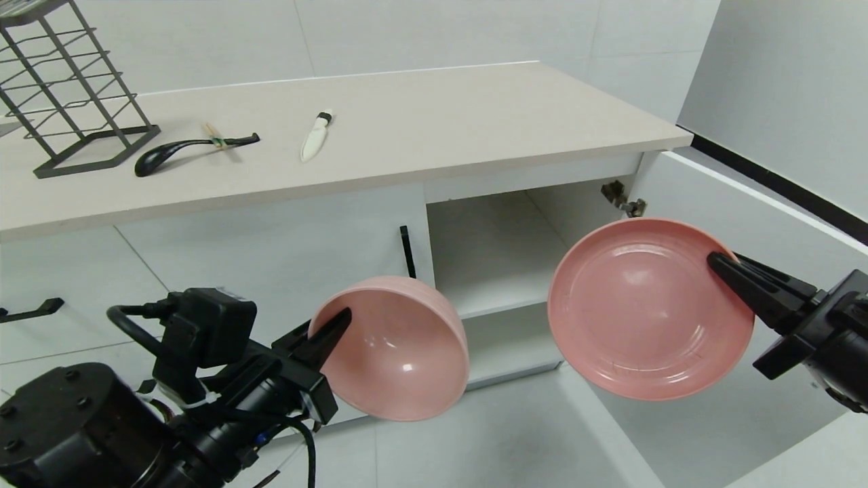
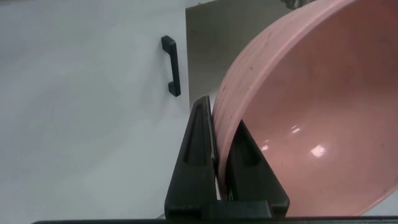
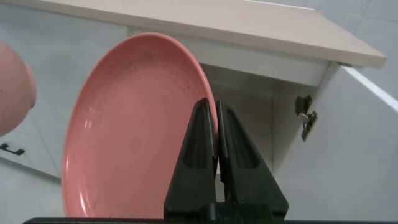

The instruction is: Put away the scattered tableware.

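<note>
You are carrying two pieces at once. Your left gripper [image 1: 341,320] is clamping the rim of the pink bowl [image 1: 407,359], one finger inside and one outside, so the bowl is hanging tipped on its side just past the fingertips. Your right gripper [image 1: 719,263] is pinching the edge of the pink plate [image 1: 644,312] the same way, and the plate is standing almost on edge ahead of the fingers.

The open cabinet [image 1: 495,237] is lying beyond and between both hands, with its door [image 1: 719,196] swinging out just behind the right gripper.

I am judging this as the stowing step: both dishes are in hand and neither is on the shelf [image 1: 502,291] yet. The next move is calling for one hand entering at a time, levelling its dish over the shelf before letting go. The plate needs to clear the door, and the two dishes are hanging near each other.

A black spoon [image 1: 169,152], a small wooden object and a white knife [image 1: 317,135] are lying on the countertop [image 1: 475,108], well beyond the left gripper.
</note>
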